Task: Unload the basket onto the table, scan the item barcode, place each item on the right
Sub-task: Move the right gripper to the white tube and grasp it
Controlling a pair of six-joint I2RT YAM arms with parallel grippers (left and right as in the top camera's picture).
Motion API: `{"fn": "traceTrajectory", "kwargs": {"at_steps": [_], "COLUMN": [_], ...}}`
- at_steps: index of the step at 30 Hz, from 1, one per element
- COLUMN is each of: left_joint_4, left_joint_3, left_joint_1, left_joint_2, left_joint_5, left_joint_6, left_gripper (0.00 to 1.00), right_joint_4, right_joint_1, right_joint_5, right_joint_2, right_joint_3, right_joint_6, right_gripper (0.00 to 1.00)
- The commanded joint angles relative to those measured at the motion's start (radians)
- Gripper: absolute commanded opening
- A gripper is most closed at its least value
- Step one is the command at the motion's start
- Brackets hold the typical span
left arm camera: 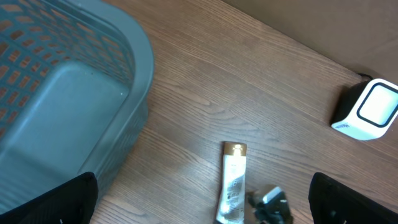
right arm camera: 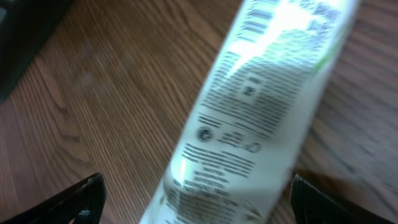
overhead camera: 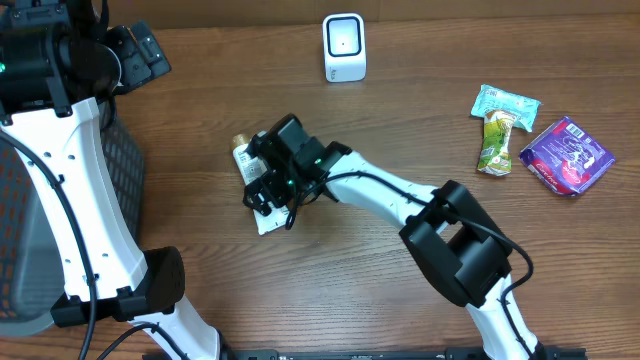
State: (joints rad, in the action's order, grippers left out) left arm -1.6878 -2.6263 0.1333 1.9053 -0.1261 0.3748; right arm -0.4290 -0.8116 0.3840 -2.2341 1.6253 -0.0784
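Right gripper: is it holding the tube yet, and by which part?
Nothing is held. The right gripper is open, straddling the printed middle of the white tube, not closed on it.

The overhead view looks straight down from well above and takes in the whole wooden tabletop (overhead camera: 420,110). The left wrist view hangs high over the left part of the tabletop, tilted forward. It shows a grey basket (left arm camera: 62,93), a white tube (left arm camera: 233,180) and a white scanner (left arm camera: 367,109), and all three also appear in the overhead view. The right wrist view sits very close above the same tube, whose blurred print fills about a third of the frame.
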Motion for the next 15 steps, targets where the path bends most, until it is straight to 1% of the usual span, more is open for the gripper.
{"fn": "traceTrajectory", "kwargs": {"at_steps": [1,8,10,11,13,14,15], "left_joint_4": [-0.002,-0.002,-0.002,-0.002,-0.002,-0.002,-0.002], "left_joint_3": [0.001,0.001,0.001,0.001,0.001,0.001,0.001], "left_joint_1": [0.003,0.003,0.003,0.003,0.003,0.003,0.003], "left_joint_2": [0.004,0.004,0.004,0.004,0.004,0.004,0.004], "left_joint_5": [0.004,0.004,0.004,0.004,0.004,0.004,0.004], "left_joint_6": [0.014,0.014,0.014,0.014,0.014,0.014,0.014], "left_gripper": [0.99,1.00,1.00,0.99,0.99,1.00,1.00], "right_joint_4": [0.013,0.014,0.009,0.007,0.002,0.001,-0.002], "right_joint_1": [-0.001,-0.001,-0.001,-0.001,-0.002,-0.002,-0.003], "right_joint_5": [-0.029,-0.070,-0.070,-0.070,-0.069,-0.069,-0.069], "right_joint_2": [-0.035,-0.081,-0.084,-0.084,-0.084,-0.084,-0.084], "right_joint_3": [0.031,0.031,0.031,0.031,0.031,0.031,0.031], "right_joint_6": [0.004,-0.008,-0.019,-0.028,-0.055,-0.071,-0.092], "right_gripper": [0.95,0.95,0.93,0.90,0.78,0.71,0.58]}}
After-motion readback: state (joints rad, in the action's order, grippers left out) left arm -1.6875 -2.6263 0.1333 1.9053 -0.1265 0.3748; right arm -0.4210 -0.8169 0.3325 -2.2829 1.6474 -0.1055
